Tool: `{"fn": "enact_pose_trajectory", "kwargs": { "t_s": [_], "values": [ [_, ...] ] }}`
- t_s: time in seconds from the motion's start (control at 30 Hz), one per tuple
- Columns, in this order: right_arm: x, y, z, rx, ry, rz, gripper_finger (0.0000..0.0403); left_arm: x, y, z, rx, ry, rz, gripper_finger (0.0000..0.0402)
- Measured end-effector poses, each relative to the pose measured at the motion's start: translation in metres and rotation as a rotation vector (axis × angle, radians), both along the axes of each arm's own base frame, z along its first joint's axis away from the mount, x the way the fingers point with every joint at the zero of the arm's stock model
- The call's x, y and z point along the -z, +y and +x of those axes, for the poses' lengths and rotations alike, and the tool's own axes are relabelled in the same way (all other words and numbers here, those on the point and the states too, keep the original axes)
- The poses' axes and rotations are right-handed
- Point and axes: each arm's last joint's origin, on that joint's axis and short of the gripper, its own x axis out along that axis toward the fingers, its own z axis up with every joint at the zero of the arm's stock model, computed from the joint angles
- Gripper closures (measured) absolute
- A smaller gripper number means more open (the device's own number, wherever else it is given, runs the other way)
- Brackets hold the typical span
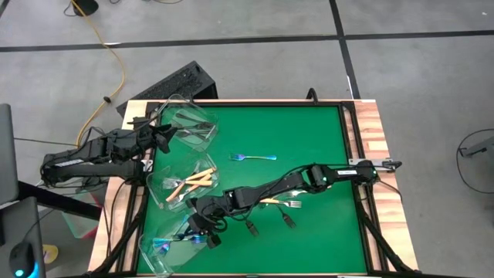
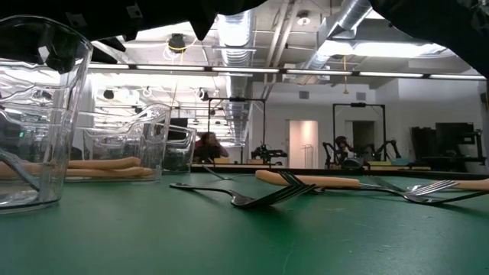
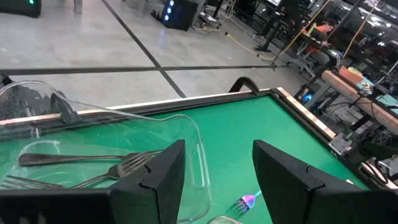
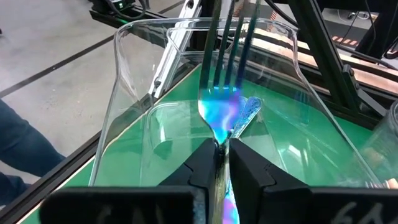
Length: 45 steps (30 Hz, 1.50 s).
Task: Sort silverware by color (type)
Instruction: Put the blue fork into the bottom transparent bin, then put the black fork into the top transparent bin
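The step in hand looks like the drop of an iridescent fork (image 4: 225, 109) into the near tub (image 1: 158, 249), the one at the left front corner of the desk (image 1: 309, 135). The right gripper (image 1: 202, 232) reaches across the desk from the right and hangs at that tub's mouth; in its wrist view the two jaws pinch the fork's handle, tines pointing into the tub, where another iridescent fork (image 4: 247, 112) already lies on the floor. The grip appears narrow, so I judge the fork as held, though perhaps on the point of release. The next move calls for parting the jaws so the fork slides in beside its mate, then lifting clear without catching the tub's rim. The middle tub (image 1: 182, 185) holds tan-handled forks (image 1: 197, 181), and the far tub (image 1: 193, 123) holds grey metal forks (image 3: 81, 168). Loose on the desk: a blue fork (image 1: 253, 157) near the centre, a tan-handled fork (image 1: 279, 202) under the right arm, and two dark forks (image 1: 268, 224) near the front edge. The left gripper (image 3: 214, 177) waits at the far tub with its jaws apart and nothing between them, the arm stretched in from the left edge.
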Motion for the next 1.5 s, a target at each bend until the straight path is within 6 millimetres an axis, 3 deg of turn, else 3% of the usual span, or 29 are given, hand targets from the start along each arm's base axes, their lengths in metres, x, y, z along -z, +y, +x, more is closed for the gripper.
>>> {"fn": "enact_pose_trajectory", "kwargs": {
  "t_s": [0.57,0.67,0.83,1.07,1.33,1.5],
  "values": [
    [-0.001,-0.004,0.001,0.007,0.001,-0.003,0.0318,0.0,0.0,0.0,-0.007,0.002,0.001,0.023],
    [-0.011,-0.012,0.001,0.02,-0.009,0.0,0.0318,0.0,0.0,0.0,-0.007,0.002,0.001,0.023],
    [-0.055,-0.032,-0.006,0.07,-0.053,0.001,0.0318,0.0,0.0,0.0,-0.008,-0.005,0.0,0.023],
    [-0.12,-0.077,-0.029,0.204,-0.062,-0.108,0.0319,0.0,0.001,0.0,-0.029,-0.012,-0.001,0.023],
    [-0.207,-0.131,-0.09,0.43,-0.001,-0.19,0.0319,0.0,0.001,0.0,-0.036,-0.028,-0.016,0.023],
    [-0.254,-0.148,-0.146,0.587,0.06,-0.212,0.0319,0.0,0.001,0.0,-0.035,-0.028,-0.016,0.023]
  ]
}}
